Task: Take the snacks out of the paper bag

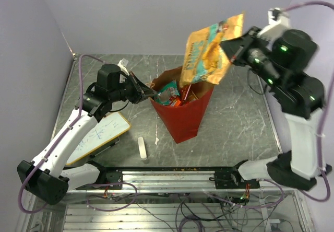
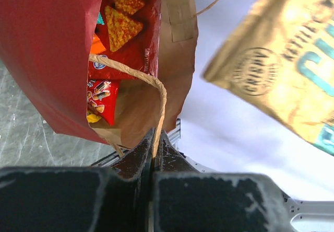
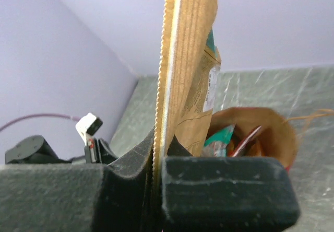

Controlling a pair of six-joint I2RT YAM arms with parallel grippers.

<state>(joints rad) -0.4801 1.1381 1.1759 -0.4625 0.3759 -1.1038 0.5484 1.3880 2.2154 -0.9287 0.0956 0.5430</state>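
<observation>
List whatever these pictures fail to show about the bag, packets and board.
- Snacks deep in the paper bag: top view, bag walls hide the count.
- Gold packet label: left wrist view, blurred, cut by the edge.
- Whiteboard writing: top view, too small.

Bright even light, soft shadows; wrist-view foregrounds blurred.
</observation>
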